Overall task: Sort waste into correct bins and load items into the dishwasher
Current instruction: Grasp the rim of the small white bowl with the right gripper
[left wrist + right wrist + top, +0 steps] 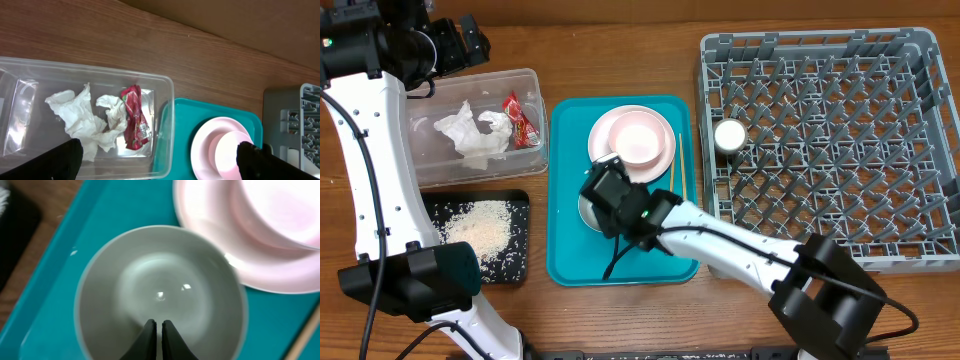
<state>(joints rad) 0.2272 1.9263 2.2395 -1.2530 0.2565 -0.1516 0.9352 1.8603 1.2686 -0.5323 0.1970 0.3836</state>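
My right gripper point(605, 185) point(156, 325) is shut on nothing, its tips together over the inside of the empty grey-white bowl point(588, 210) point(150, 270) on the teal tray. The pink bowl point(638, 140) point(280, 205) sits on the pink plate point(605, 130) point(210, 235) just behind. Chopsticks point(676, 160) lie at the tray's right side. My left gripper point(470, 40) point(160, 162) is open and empty above the clear tub point(535, 75) point(167, 95), which holds napkins point(470, 135) point(75, 117) and the red wrapper point(522, 118) point(134, 117). Rice point(480, 225) lies in the black tray point(520, 200). The white cup point(729, 135) stands in the grey rack point(840, 150).
The teal tray point(565, 260) point(185, 115) lies between the two bins on the left and the rack on the right. The right arm stretches from the front right across the tray's front corner. The rack's corner shows in the left wrist view point(300, 120).
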